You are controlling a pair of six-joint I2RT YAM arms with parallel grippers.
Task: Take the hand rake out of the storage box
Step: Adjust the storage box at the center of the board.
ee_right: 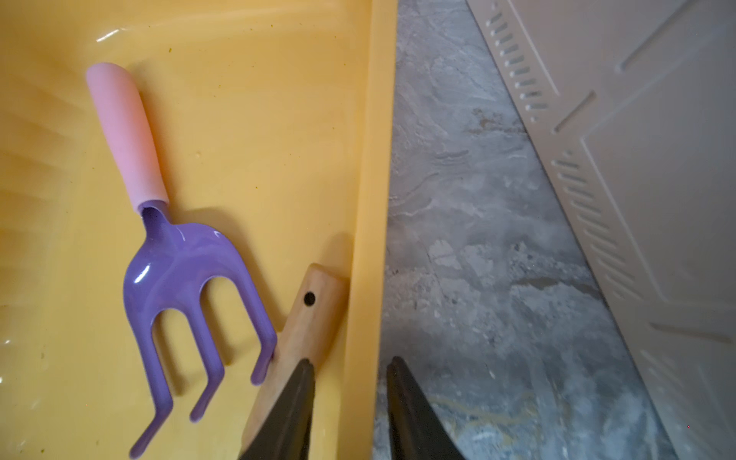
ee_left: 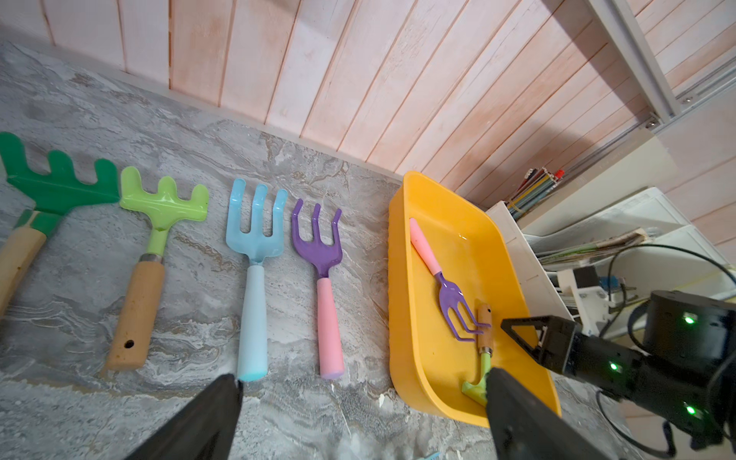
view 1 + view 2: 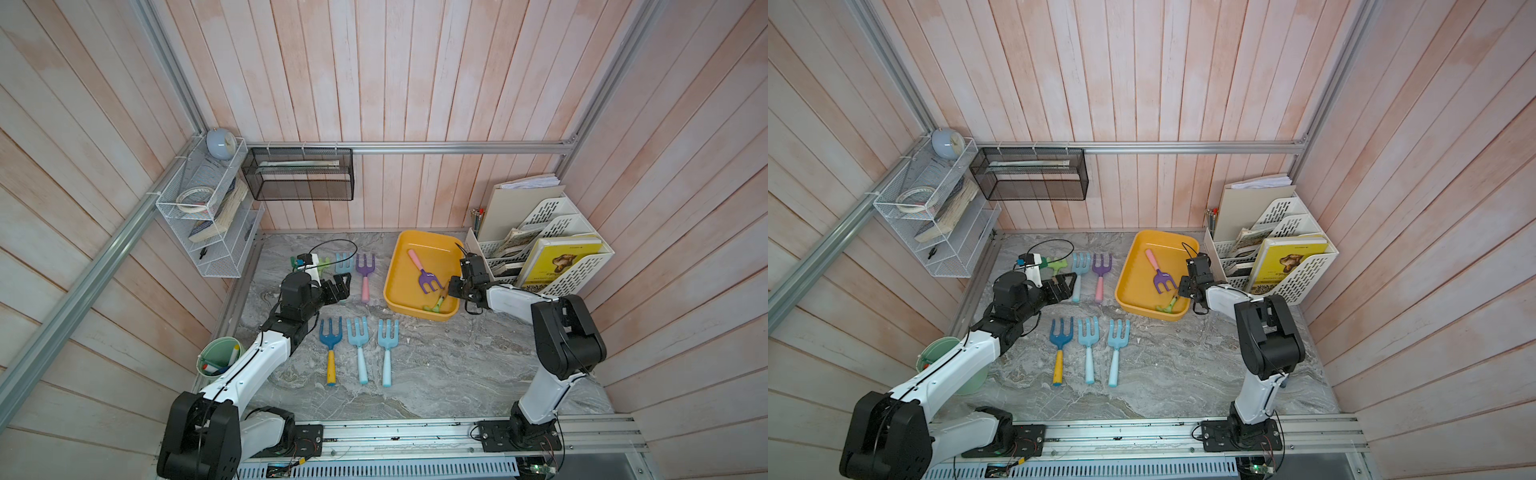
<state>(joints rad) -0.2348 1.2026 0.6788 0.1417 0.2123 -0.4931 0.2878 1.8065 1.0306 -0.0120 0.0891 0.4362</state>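
Hand rake (image 3: 434, 308) lies in the lower-right corner of the storage box (image 3: 405, 282) in a top view, handle against the wall, so the right pincer (image 1: 351, 360) straddles the rim, narrowed; grip uncertain. Left pincer (image 2: 363, 376) hangs spread.

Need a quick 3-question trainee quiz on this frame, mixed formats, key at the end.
1. True or false: the storage box holds just one tool.
2. Which gripper has one finger on each side of the box's rim? A) left B) right C) neither
3. What is the handle of the green rake in the box made of?
Key: 1 false, a purple-headed tool lies there too. 2 B, the right gripper. 3 wood.
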